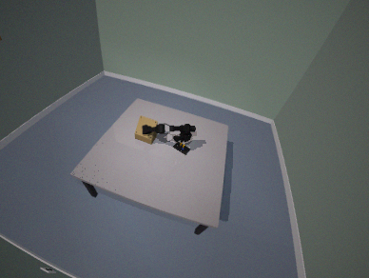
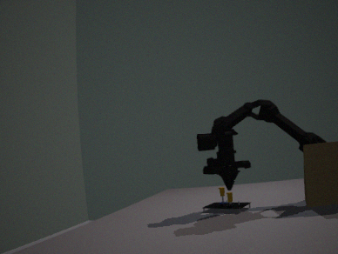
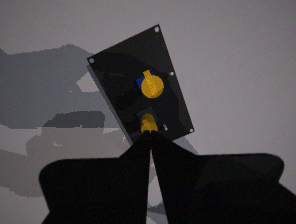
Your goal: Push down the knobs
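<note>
Circuit board (image 1: 184,150) (image 2: 237,205) (image 3: 112,75) on short legs on the table (image 1: 143,171) (image 2: 126,232) (image 3: 250,60), out in front of the arm's tan base block (image 1: 145,138) (image 2: 322,174). Two yellow knobs upright over it. Far knob (image 2: 221,191) (image 3: 152,86): rides high, a bit of shaft visible beneath; judged not pushed down. Near knob (image 2: 229,197) (image 3: 148,122): top sits lower; whether seated, cannot tell.

Gripper (image 2: 229,190) (image 3: 149,134): fingers closed, nothing between them, tips pointing down just above the near knob; a narrow gap appears in the exterior view.

Risks, as judged. (1) Tips make a narrow pusher; pressing off the knob's centre could tilt it or lever its potentiometer loose. (2) Sideways travel at this height could clip the taller far knob; lift first. (3) Pressing on after a knob bottoms out could overload potentiometer or legs. (4) Leaving the near knob unchecked could leave it partly down.
</note>
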You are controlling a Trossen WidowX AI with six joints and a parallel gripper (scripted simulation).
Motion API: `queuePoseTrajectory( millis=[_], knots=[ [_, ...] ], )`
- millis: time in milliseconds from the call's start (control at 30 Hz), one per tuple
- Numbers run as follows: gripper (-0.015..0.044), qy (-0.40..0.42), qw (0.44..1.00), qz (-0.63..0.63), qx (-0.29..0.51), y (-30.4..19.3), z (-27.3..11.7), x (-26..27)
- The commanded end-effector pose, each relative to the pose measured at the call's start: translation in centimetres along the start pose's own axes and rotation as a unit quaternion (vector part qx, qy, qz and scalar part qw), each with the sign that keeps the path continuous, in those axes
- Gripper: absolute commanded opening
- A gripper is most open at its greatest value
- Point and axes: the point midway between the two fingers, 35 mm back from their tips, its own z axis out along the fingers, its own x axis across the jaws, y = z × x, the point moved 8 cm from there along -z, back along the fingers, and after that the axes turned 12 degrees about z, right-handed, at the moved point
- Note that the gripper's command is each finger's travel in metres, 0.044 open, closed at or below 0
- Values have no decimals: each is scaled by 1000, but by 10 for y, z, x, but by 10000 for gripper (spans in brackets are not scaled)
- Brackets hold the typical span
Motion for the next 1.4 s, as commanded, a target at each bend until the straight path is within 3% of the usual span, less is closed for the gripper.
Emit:
queuePoseTrajectory(
  millis=[0,200,467,1367],
  knots=[
    [53,-1,1000,0,0,0,1,0],
    [210,-1,1000,0,0,0,1,0],
    [0,1,1000,4,3,45,-51,9],
    [0,0,1000,4,3,46,-15,9]
  ],
)
